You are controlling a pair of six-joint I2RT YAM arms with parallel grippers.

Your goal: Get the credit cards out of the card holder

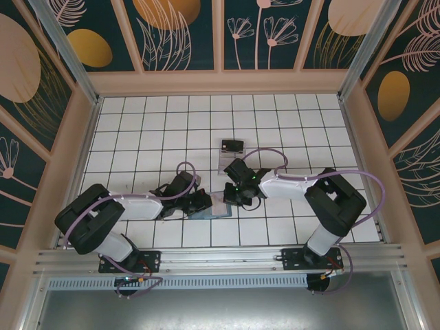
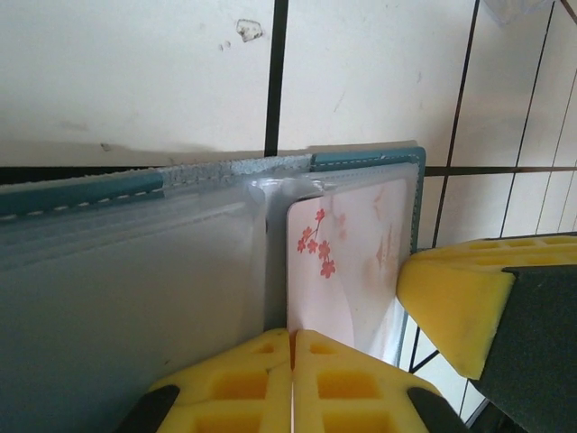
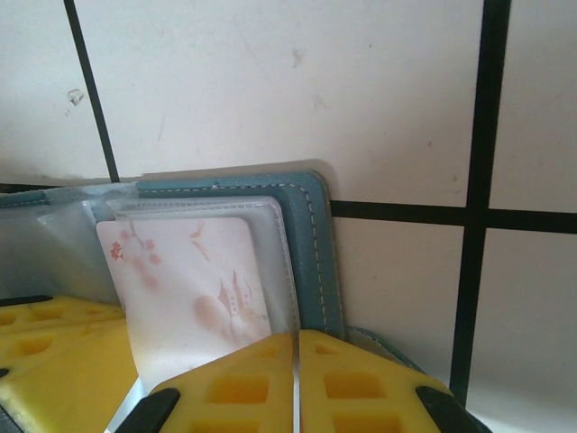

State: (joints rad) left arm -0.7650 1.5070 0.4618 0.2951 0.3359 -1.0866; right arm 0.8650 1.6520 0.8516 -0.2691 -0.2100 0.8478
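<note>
Top external view: two robot arms meet near centre of a white tiled table (image 1: 151,124). Teal card holder (image 1: 217,209) lies open btwn them, w/ left gripper (image 1: 203,201) at its 9 o'clock and right gripper (image 1: 235,195) at its 2 o'clock. Clear tray (image 1: 232,159) w/ a dark card (image 1: 233,146) on it sits near, at holder's 12 o'clock. Left wrist view: its yellow pads are pressed together, apparently pinching the edge of a white blossom card (image 2: 347,262) partly out of holder's clear sleeve. Right wrist view: its pads are pressed together at holder's 2 o'clock edge, under that card's corner; can't tell which they nip.
</note>
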